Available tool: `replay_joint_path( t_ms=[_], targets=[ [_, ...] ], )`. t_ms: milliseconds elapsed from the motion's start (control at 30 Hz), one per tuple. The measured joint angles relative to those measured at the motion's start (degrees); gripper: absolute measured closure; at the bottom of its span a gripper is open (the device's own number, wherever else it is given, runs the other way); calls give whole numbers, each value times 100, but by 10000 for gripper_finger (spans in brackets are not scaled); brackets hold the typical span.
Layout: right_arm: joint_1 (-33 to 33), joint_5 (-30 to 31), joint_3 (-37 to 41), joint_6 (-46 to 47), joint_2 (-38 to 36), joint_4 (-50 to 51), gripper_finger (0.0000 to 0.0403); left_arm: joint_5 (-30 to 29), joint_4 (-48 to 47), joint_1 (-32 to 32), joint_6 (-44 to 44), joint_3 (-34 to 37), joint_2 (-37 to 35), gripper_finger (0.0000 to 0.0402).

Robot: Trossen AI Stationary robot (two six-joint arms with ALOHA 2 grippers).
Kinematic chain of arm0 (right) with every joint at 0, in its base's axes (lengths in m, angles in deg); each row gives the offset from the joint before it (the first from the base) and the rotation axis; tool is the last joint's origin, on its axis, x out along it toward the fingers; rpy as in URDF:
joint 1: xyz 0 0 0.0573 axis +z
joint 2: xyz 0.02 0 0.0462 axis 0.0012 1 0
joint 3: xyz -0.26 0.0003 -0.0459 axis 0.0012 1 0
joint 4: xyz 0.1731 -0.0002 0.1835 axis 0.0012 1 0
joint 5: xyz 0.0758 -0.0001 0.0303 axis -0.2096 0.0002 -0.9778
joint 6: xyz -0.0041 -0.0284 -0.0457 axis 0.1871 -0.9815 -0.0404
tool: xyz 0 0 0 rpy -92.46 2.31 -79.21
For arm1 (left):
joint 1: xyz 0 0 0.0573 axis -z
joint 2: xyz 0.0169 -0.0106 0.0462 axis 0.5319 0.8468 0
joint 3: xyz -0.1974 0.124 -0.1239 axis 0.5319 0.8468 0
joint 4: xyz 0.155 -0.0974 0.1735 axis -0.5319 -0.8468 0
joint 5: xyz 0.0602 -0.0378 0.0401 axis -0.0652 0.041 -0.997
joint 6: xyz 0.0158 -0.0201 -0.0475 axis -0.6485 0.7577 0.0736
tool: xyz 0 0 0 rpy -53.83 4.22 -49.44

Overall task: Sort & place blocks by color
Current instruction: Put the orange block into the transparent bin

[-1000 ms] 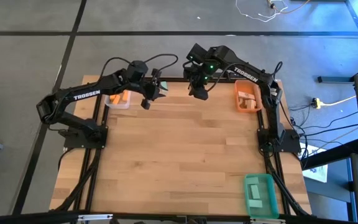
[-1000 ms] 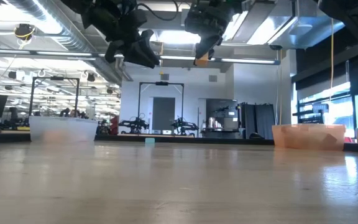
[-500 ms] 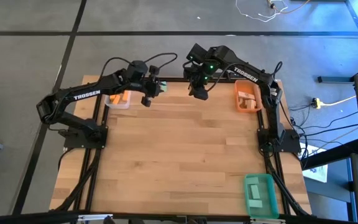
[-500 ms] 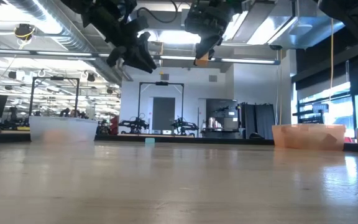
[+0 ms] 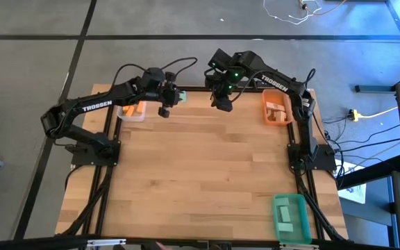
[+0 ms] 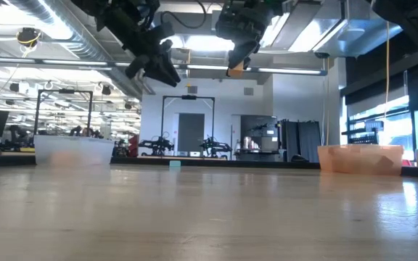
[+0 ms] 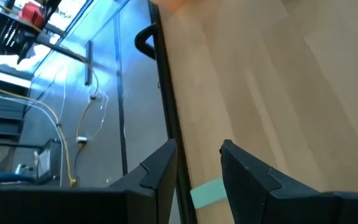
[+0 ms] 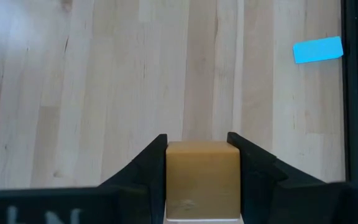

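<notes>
My right gripper [image 5: 221, 101] hangs high over the far middle of the table, shut on a pale wooden cube [image 8: 202, 177], also seen in the low view as the cube [image 6: 235, 70]. My left gripper [image 7: 197, 158] is open and raised near the far edge, right of the clear bin [image 5: 132, 111]. A teal block [image 7: 207, 191] lies flat on the table by the far edge, below the gap of the left fingers and apart from them. The same teal block [image 6: 175, 164] shows in the low view. Orange blocks lie in the clear bin. My right gripper pinches the wooden cube by two opposite side faces [image 8: 169, 174] between its two fingers [image 8: 143, 165]. The fingers come from above, pointing down. The cube is lifted clear, high above the table, and sits square between the fingers.
An orange bin [image 5: 276, 107] with pale wooden blocks stands at the far right corner. A green bin [image 5: 290, 217] stands at the near right corner. The black frame rail [image 7: 166, 93] runs along the far edge. Bare wood fills the table's middle [image 5: 200, 173].
My left gripper has turned and shifted slightly toward the table's left and far edge while staying raised. My right gripper has kept still with the cube in its hold.
</notes>
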Motion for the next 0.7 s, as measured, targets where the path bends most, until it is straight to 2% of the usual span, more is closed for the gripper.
replay_joint_path(
  t_ms=[167,300,433,700],
  targets=[
    [0,-1,0,1,0,0,270,-176,-13,0,-586,0,0,286],
    [1,-1,0,2,0,-2,270,157,-58,0,-1000,0,0,273],
    [0,-1,0,2,0,-2,270,191,-63,53,-1382,0,0,243],
    [1,-3,0,2,0,-4,270,-332,-33,61,-1440,0,0,164]
  ],
)
